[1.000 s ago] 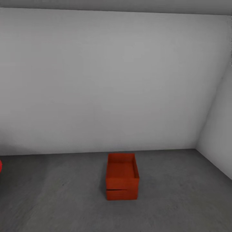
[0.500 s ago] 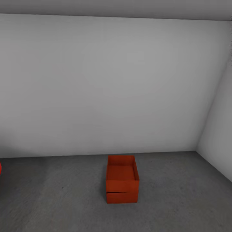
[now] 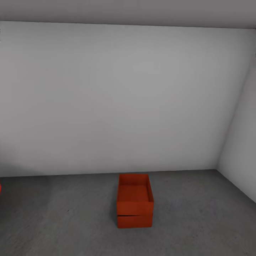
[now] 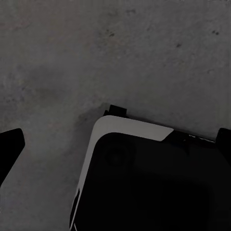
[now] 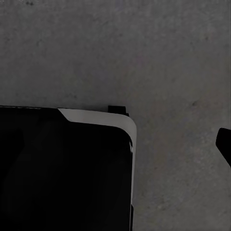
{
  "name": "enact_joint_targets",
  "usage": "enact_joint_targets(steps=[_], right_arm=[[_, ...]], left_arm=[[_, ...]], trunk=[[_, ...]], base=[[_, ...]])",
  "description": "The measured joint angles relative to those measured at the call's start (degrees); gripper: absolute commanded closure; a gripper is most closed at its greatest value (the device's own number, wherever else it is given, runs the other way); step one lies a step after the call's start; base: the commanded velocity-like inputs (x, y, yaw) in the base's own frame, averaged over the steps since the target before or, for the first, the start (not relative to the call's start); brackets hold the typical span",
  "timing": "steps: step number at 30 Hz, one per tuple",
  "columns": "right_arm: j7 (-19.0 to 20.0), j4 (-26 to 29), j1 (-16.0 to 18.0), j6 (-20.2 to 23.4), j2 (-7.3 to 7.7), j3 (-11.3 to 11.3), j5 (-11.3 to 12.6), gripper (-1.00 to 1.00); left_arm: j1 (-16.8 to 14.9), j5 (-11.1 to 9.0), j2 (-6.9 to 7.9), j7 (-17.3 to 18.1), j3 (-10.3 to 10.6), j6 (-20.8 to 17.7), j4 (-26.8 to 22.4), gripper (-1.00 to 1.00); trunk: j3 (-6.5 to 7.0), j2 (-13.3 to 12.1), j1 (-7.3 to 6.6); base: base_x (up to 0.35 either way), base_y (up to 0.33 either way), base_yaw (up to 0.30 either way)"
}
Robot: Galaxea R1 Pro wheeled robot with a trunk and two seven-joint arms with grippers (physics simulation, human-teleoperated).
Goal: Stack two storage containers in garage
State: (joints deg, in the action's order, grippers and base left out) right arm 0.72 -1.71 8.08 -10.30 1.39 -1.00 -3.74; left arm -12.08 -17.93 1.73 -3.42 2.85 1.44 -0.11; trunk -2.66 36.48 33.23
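Standing stacked on the garage floor [image 3: 71,220], the two storage containers [image 3: 135,201] lie apart from either tool, whose opening I cannot tell.

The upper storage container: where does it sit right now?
In the head view, the upper storage container rests on the lower storage container, on the grey floor just right of centre, near the white back wall.

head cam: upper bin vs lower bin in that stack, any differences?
The upper container rests on the other one; the lower container sits on the concrete floor. The upper container shows its open top and inner walls, while the lower container shows just a strip of front wall below the dark seam. Both are the same orange-red, with plain flat walls, squarely aligned.
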Motion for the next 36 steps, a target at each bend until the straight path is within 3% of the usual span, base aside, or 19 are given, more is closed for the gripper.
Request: enact_joint_targets(steps=[36], right_arm=[[0.68,0.03,0.03,-0.10,0.44,0.00,-0.01,-1.00]], left_arm=[[-0.03,0.01,0.04,0.00,0.00,0.00,-0.01,-1.00]], trunk=[[3.25,0.07,0.01]], base=[[0.000,0.000,0.000]])
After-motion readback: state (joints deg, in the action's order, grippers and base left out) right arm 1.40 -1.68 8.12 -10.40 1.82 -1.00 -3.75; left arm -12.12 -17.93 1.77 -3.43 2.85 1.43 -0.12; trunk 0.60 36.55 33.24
